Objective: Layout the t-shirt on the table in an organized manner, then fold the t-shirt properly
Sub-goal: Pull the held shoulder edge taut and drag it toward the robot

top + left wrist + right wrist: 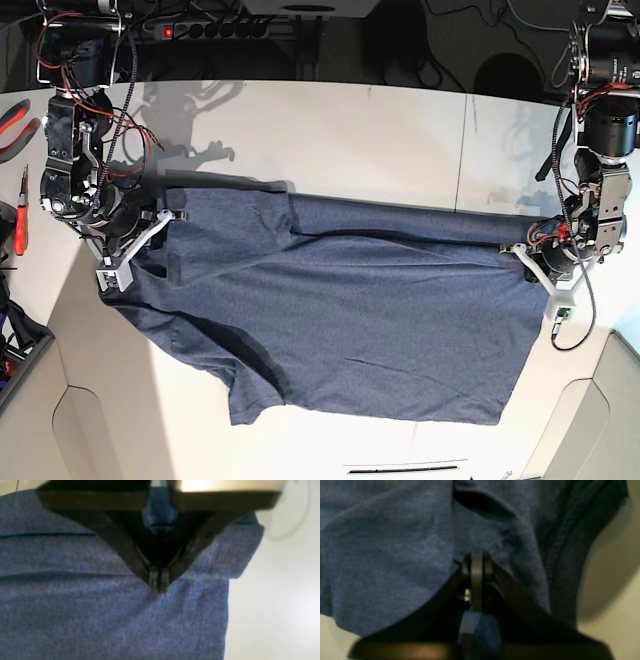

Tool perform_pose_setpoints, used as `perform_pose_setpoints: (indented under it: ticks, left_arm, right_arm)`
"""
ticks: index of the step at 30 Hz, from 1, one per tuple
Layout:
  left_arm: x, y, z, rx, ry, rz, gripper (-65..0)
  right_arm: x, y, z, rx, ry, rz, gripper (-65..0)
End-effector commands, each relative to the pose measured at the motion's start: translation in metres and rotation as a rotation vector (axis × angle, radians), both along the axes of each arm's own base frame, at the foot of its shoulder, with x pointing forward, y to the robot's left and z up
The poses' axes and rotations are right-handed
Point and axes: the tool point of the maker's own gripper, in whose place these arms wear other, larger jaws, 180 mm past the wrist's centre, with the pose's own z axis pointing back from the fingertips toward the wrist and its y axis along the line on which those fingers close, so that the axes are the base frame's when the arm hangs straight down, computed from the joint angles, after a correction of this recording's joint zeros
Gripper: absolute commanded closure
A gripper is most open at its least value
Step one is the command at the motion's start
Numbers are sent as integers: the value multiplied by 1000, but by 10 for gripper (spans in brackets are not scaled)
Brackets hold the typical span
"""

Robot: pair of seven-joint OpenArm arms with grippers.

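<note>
Right gripper [477, 560] with jaws pinched together on the t-shirt [395, 555]; a stitched hem runs right of the gripper, pale table [615, 605] beyond it.

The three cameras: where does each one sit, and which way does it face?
Left wrist: on the left arm, facing along its shut end effector onto the t-shirt.
Right wrist: on the right arm, facing its shut end effector pinching fabric.
Base: overhead, facing down at the table; both arms show.
All views share the t-shirt.
</note>
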Motion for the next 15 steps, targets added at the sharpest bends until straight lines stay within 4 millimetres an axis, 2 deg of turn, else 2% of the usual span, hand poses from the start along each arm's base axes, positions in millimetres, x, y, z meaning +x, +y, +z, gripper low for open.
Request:
perform_pose_setpoints:
  ticks: [1,7,15]
  left_arm:
    - [-45,23,-24,82,188,17,0]
    - [-72,17,-34,78,212,-6,0]
    - [-109,5,-36,101,256,-66,0]
  right_arm:
    - [-16,-8,-7,-29,64,7,0]
    - [-40,-5,-7,-21,75,38,0]
    - [-65,-4,5,-52,80,72,0]
